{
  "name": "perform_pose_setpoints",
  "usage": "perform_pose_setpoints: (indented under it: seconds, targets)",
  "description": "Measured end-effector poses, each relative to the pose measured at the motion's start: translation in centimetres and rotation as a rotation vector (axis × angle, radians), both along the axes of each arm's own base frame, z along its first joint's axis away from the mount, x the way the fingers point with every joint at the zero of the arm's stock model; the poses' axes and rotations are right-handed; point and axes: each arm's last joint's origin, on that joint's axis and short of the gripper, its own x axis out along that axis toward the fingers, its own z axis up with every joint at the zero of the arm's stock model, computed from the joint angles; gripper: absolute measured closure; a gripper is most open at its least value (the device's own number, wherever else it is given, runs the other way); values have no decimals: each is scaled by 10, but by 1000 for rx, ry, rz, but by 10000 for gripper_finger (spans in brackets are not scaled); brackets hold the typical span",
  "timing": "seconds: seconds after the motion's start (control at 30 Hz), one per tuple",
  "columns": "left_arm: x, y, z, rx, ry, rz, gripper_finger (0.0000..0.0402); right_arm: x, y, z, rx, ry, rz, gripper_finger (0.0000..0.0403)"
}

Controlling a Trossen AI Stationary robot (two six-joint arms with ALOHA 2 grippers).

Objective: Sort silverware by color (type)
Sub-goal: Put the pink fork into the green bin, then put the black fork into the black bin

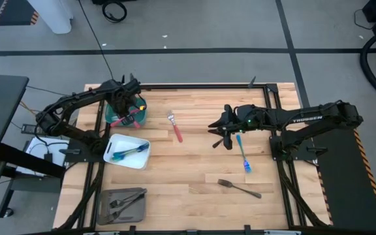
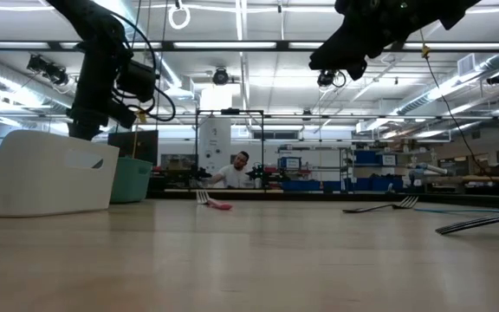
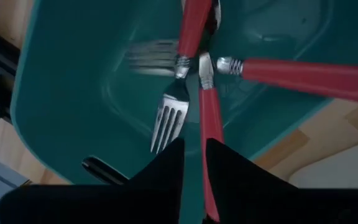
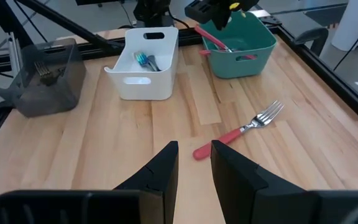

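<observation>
My left gripper [image 3: 194, 163] points down into the green bin [image 1: 138, 119] at the table's far left, its fingers a little apart. A red-handled utensil [image 3: 210, 118] stands between them, metal end down among other red-handled silverware [image 3: 185, 68] in the bin. On the table lie a red-handled fork [image 1: 175, 128], a blue-handled utensil [image 1: 243, 154] and a grey fork [image 1: 239, 188]. My right gripper [image 4: 194, 163] hovers open above the table near the blue utensil's far end [image 1: 238, 138], touching nothing. My left gripper has the red utensil's handle [image 3: 211, 186] in the gap between its fingers, coming from above. Green shows between the handle and one finger [image 3: 166, 168]. Whether the other finger [image 3: 229, 174] touches the handle, I cannot tell.
A white bin [image 1: 142, 145] with blue-handled utensils stands next to the green bin on its near side. A grey bin [image 1: 104, 197] with grey forks sits at the near left corner. A black frame [image 1: 276, 117] borders the table. A person [image 2: 237, 170] sits far behind.
</observation>
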Motion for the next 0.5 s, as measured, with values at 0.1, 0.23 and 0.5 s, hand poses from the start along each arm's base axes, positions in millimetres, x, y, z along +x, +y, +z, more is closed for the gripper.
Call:
perform_pose_setpoints:
  seconds: [0.1,0.23,0.5]
  targets:
    - [-1,-1,0,-9,10,1,308,0,-1,0,0,0,-5,300]
    - [-3,-3,0,-28,28,1,302,0,-1,0,0,0,-5,300]
    - [2,-4,23,-30,33,37,302,-1,-1,-1,1,15,-5,300]
